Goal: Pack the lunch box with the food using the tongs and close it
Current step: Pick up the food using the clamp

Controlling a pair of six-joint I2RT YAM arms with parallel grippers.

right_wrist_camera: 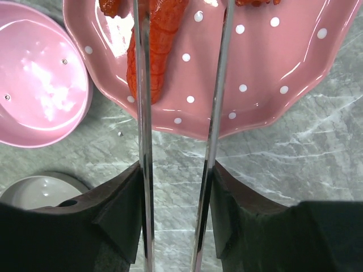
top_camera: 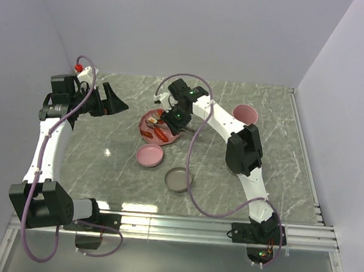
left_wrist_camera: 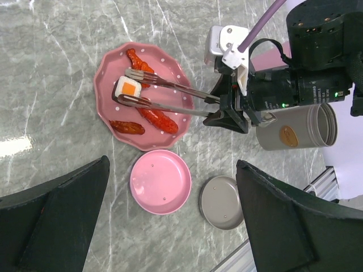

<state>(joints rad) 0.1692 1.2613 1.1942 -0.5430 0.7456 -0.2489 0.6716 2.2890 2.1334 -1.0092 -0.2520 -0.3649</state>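
Right gripper (left_wrist_camera: 227, 110) is closed on the tongs (left_wrist_camera: 170, 96) near their joined end. The right wrist view shows its fingers (right_wrist_camera: 119, 209) pressing the two slim arms part-way together, with a gap left between the arms. Left gripper (top_camera: 112, 99) stands fully apart and empty, well clear of the work at 9 o'clock from it in the top view. Governing relation, left wrist view: the tongs' long axis runs 3 to 9 o'clock. The sushi piece (left_wrist_camera: 126, 88) lies at 9 o'clock from the right gripper, between the two tips, on the dotted plate (left_wrist_camera: 108, 62). The tips flank it closely, but a firm pinch cannot be confirmed. Three sausages (left_wrist_camera: 159, 119) share the plate, one just beside the lower arm. The right arm is nearer and alone carries the tool. The olive-grey tub (left_wrist_camera: 300, 127) sits just beside the right wrist at 4 o'clock. The pink tub (top_camera: 245, 114) stands at 3 o'clock from the plate in the top view, well apart. The pink lid (left_wrist_camera: 160, 181) and grey lid (left_wrist_camera: 221, 202) lie on the table (top_camera: 280, 169) at 6 o'clock of the plate, so both tubs are uncovered. Judgement: the coming move needs a tighter squeeze, a lift clear of the plate rim, then a swing toward 3 o'clock. The right arm itself crowds the grey tub, while open table lies toward 5 o'clock.
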